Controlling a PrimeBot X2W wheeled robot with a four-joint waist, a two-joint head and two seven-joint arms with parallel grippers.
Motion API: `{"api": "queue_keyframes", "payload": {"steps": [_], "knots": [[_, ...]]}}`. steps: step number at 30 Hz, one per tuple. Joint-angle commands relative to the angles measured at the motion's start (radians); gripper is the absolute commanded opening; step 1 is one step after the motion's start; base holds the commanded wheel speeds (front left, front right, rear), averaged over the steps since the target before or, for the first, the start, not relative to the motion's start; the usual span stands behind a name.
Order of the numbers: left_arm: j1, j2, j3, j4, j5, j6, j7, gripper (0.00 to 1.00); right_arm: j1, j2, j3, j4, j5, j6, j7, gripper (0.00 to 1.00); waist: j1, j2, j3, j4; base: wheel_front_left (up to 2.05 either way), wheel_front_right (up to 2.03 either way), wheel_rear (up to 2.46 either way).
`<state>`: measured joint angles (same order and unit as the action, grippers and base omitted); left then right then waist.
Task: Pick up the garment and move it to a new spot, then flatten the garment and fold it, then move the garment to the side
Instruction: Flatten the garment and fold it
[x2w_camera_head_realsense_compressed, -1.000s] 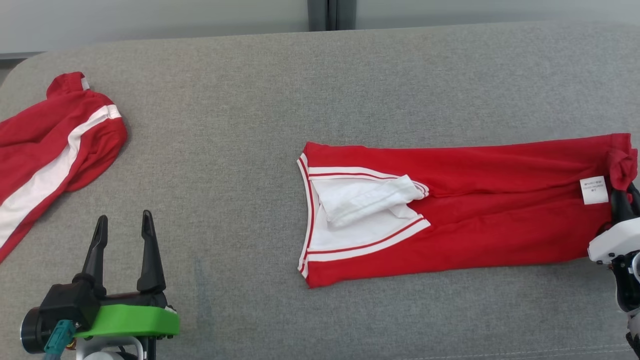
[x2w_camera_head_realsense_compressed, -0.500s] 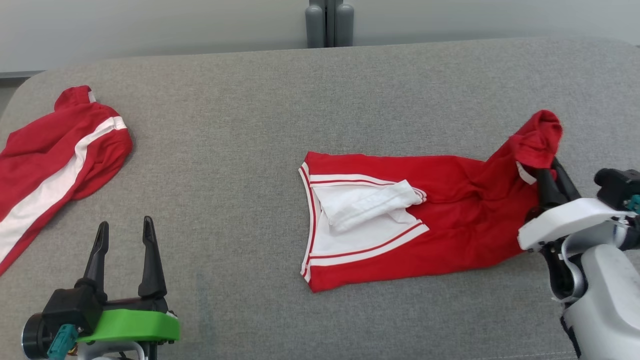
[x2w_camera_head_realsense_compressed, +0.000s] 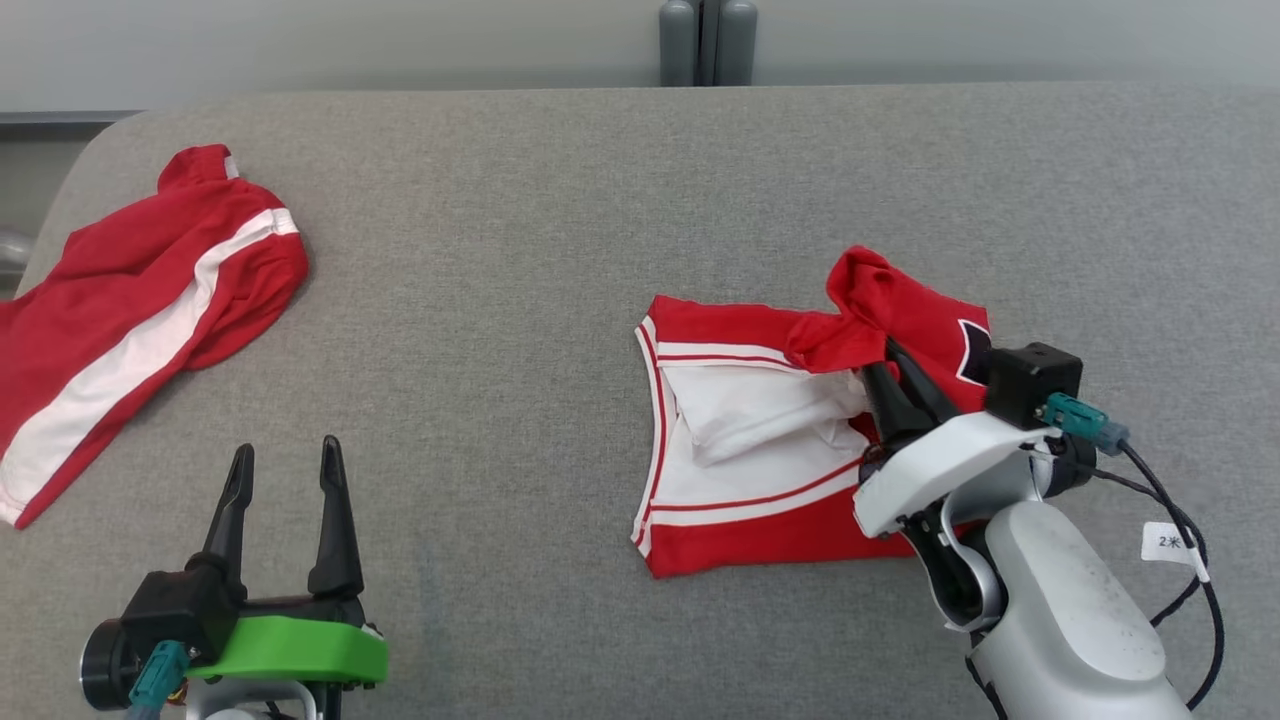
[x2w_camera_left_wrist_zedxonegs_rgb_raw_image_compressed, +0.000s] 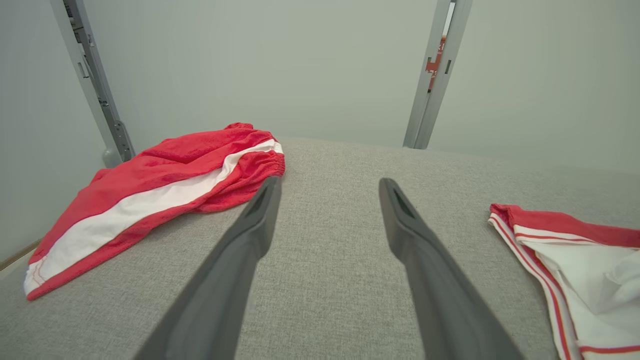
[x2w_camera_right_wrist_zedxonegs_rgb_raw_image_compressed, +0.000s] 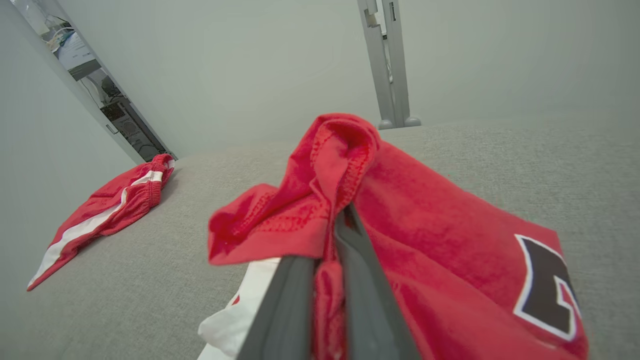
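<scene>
The garment (x2w_camera_head_realsense_compressed: 760, 450) is a red shirt with white panels and red-white trim, lying right of centre on the grey cushion. Its right end is lifted and doubled over leftward, showing a black emblem (x2w_camera_head_realsense_compressed: 972, 350). My right gripper (x2w_camera_head_realsense_compressed: 890, 352) is shut on that bunched red edge; in the right wrist view the cloth (x2w_camera_right_wrist_zedxonegs_rgb_raw_image_compressed: 330, 170) drapes over and between the two dark fingers. My left gripper (x2w_camera_head_realsense_compressed: 285, 465) stands open at the lower left, well apart from the shirt, with nothing between its fingers (x2w_camera_left_wrist_zedxonegs_rgb_raw_image_compressed: 260, 215). The shirt's left hem (x2w_camera_left_wrist_zedxonegs_rgb_raw_image_compressed: 540, 235) shows at the right of the left wrist view.
A second piece of red clothing with a white stripe (x2w_camera_head_realsense_compressed: 150, 320) lies at the cushion's far left edge (x2w_camera_left_wrist_zedxonegs_rgb_raw_image_compressed: 150, 190). A grey post (x2w_camera_head_realsense_compressed: 708, 40) stands behind the cushion's (x2w_camera_head_realsense_compressed: 520, 250) back edge. Bare grey fabric stretches between the two pieces.
My right gripper has carried the shirt's right end up and leftward, folding it over the body. The head camera has shifted a little. The left gripper has kept still.
</scene>
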<state>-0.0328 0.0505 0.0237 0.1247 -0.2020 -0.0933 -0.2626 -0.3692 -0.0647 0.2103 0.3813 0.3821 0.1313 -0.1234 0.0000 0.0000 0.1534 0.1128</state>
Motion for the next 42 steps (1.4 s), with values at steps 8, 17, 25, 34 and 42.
{"api": "queue_keyframes", "payload": {"steps": [8, 17, 25, 34, 42], "knots": [[-0.039, 0.001, -0.039, 0.027, -0.018, 0.003, -0.003, 1.0, -0.081, 0.014, 0.078, 0.107, 0.016, -0.001, -0.037, 0.0, 0.0, 0.0, 0.025, 0.063, 0.0, 0.0, 0.0], [-0.054, 0.001, -0.061, 0.045, -0.029, 0.007, -0.003, 1.0, -0.152, 0.013, 0.174, 0.241, 0.097, -0.001, -0.086, 0.71, 0.0, 0.0, 0.042, 0.094, 0.0, 0.0, 0.0], [-0.049, 0.001, -0.055, 0.049, -0.03, 0.016, -0.003, 1.0, -0.197, 0.012, 0.179, 0.243, 0.096, -0.001, -0.132, 1.0, 0.0, 0.0, 0.029, 0.062, 0.0, 0.0, 0.0], [-0.027, 0.001, -0.037, 0.037, -0.017, 0.018, -0.003, 1.0, -0.122, -0.097, 0.013, 0.096, 0.031, -0.001, -0.14, 1.0, 0.0, 0.0, 0.0, 0.015, 0.0, 0.0, 0.0], [-0.017, 0.001, -0.027, 0.028, -0.009, 0.012, -0.003, 1.0, 0.009, -0.186, -0.132, 0.019, 0.004, -0.001, -0.141, 1.0, 0.0, 0.0, -0.005, -0.003, 0.0, 0.0, 0.0]]}}
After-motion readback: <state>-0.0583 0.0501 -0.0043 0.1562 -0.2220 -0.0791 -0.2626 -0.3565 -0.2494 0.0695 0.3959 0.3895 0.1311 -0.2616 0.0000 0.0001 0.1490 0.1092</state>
